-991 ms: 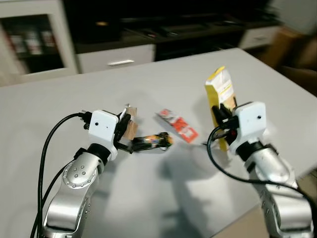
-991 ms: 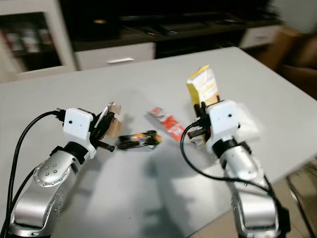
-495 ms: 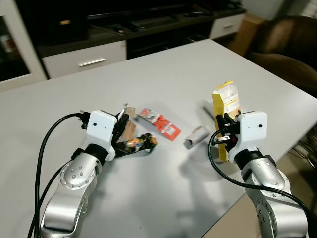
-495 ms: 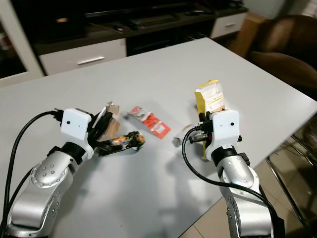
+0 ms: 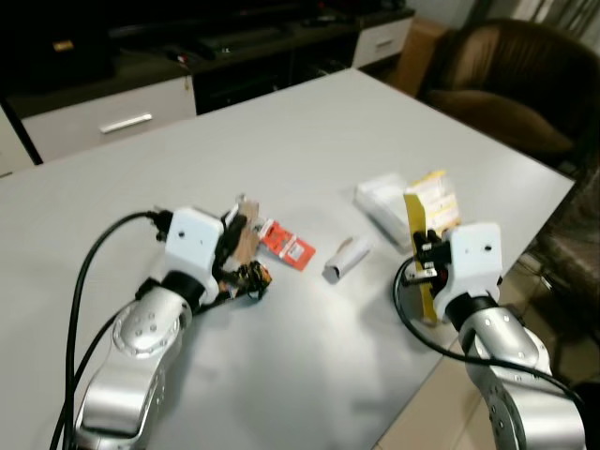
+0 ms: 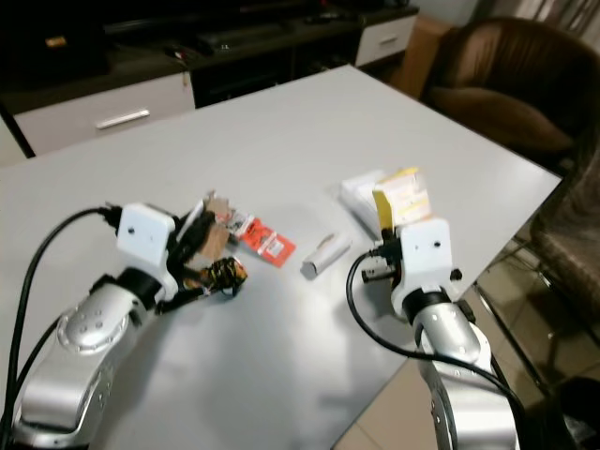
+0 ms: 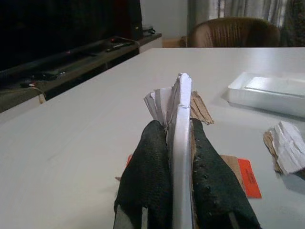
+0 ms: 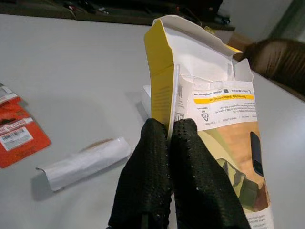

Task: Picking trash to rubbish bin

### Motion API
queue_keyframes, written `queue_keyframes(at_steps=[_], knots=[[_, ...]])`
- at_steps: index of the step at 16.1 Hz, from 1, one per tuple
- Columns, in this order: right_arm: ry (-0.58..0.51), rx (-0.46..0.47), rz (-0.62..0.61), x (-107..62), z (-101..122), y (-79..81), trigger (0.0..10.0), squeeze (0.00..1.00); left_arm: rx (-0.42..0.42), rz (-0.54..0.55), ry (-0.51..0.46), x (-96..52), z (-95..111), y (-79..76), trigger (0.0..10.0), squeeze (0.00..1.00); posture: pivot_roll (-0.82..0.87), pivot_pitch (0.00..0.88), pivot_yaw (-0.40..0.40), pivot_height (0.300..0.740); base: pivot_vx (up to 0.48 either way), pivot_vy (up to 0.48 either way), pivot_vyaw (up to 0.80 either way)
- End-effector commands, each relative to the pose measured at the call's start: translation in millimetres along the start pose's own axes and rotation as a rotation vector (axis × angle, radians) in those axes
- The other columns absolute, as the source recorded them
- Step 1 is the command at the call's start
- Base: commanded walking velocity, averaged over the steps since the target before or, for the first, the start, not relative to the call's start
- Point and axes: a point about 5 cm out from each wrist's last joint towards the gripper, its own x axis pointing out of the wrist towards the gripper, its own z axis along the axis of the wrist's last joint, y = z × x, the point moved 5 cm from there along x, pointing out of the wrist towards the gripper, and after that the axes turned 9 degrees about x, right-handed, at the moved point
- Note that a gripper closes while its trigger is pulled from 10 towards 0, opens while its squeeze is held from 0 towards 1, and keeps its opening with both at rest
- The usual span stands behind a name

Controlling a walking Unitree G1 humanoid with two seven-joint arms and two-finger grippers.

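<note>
- Two grippers are seen over a pale grey table (image 5: pixel 309 122); each is clamped on one piece of trash.
- One torn scrap of brown cardboard with white paper (image 7: pixel 178 102) is pinched between the two black fingers (image 7: pixel 145 176) of the left gripper (image 5: pixel 234 246), which are pressed against it from both sides.
- One crumpled dark wrapper with orange print (image 5: pixel 251 276) is seen just under the left gripper, at the table surface; whether it is gripped as well cannot be told.
- One opened yellow cardboard box with a printed white face (image 8: pixel 209 119) is held upright by the right gripper (image 8: pixel 167 157), its fingers closed on one box wall near the table's right edge.
- Three loose pieces are counted on the table between the arms: one flat red packet (image 5: pixel 286 241) just beside the left gripper, one small rolled white paper tube (image 5: pixel 345 259) near the middle, and one clear white plastic tray (image 5: pixel 384 199) behind the yellow box.
- Both silver arms are bent at the elbow and reach forward and inward over the table, wrists level.
- One brown armchair (image 5: pixel 502 89) is seen beyond the table's far right corner, and two white drawer fronts (image 5: pixel 108 117) behind the table.
</note>
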Motion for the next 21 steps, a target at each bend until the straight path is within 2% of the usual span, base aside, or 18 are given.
queue_keyframes(at_steps=[1, 6, 15, 17, 18, 20, 21], knots=[[-0.028, -0.03, -0.003, -1.2, 10, -0.7, 10.0, 0.0, 0.002, -0.017, -0.012, 0.6, 3, -4.4, 10.0, 0.0, -0.07, 0.0, -0.063, 0.74, 0.0, -0.42, 0.0], [-0.04, -0.032, 0.0, -0.4, 18, 2.0, 10.0, 0.0, 0.007, -0.017, -0.018, -0.1, 4, -3.8, 10.0, 0.0, -0.07, 0.0, -0.063, 0.74, 0.0, -0.432, 0.0], [-0.025, -0.04, 0.0, -1.4, 15, 4.9, 10.0, 0.0, 0.009, -0.029, -0.009, -0.3, 2, -3.6, 10.0, 0.0, -0.08, 0.0, -0.057, 0.74, 0.0, -0.432, 0.0], [-0.014, -0.04, -0.012, -2.0, 11, 3.1, 10.0, 0.0, -0.058, -0.039, 0.066, 0.2, -10, -5.0, 10.0, 0.0, -0.08, 0.0, -0.053, 0.74, 0.0, 0.24, 0.0], [-0.008, -0.038, -0.02, -2.9, 9, 1.8, 10.0, 0.0, -0.088, -0.033, 0.065, 0.3, -10, -4.1, 10.0, 0.0, -0.08, 0.0, -0.053, 0.74, 0.0, 0.48, 0.0], [0.007, -0.037, -0.033, -5.4, 3, 0.1, 10.0, 0.0, -0.049, -0.041, 0.067, -0.1, -11, -3.4, 10.0, 0.0, -0.08, 0.0, -0.052, 0.74, 0.0, 0.48, 0.0], [0.032, -0.04, -0.049, -8.0, -6, -2.4, 10.0, 0.0, -0.061, -0.033, 0.06, -1.1, -10, -2.0, 10.0, 0.0, -0.08, 0.0, -0.053, 0.74, 0.0, 0.0, 0.0]])
